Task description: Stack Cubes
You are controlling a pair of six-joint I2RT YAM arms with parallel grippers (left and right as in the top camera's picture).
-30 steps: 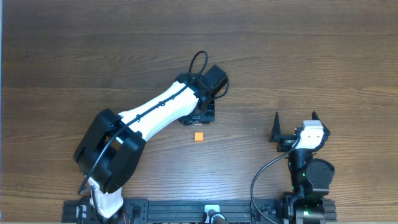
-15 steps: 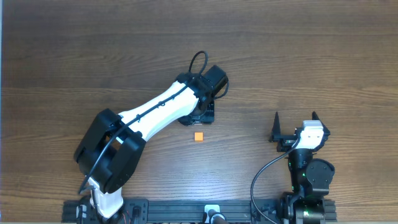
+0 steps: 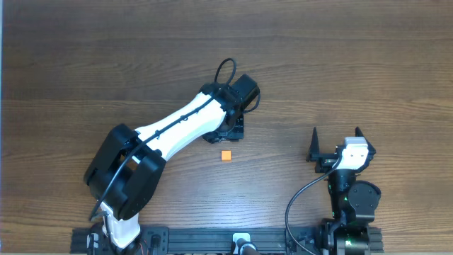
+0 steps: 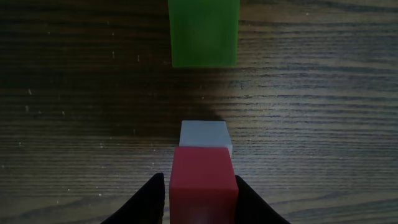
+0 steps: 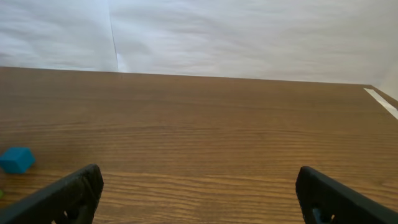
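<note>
In the left wrist view my left gripper (image 4: 200, 190) is shut on a red cube (image 4: 203, 177). Just beyond the red cube lies a pale grey cube (image 4: 205, 135) on the wooden table; whether the two touch I cannot tell. Farther on sits a green cube (image 4: 204, 31). From above, the left arm's wrist (image 3: 232, 106) covers these cubes near the table's middle, and a small orange cube (image 3: 226, 156) lies on its own just below it. My right gripper (image 3: 334, 145) stands open and holds nothing at the lower right. A blue cube (image 5: 16, 159) lies off to its side.
The wooden table (image 3: 368, 64) has wide bare areas at the back, left and right. A black cable (image 3: 225, 69) loops above the left wrist. A white backdrop (image 5: 249, 37) rises behind the table's far edge.
</note>
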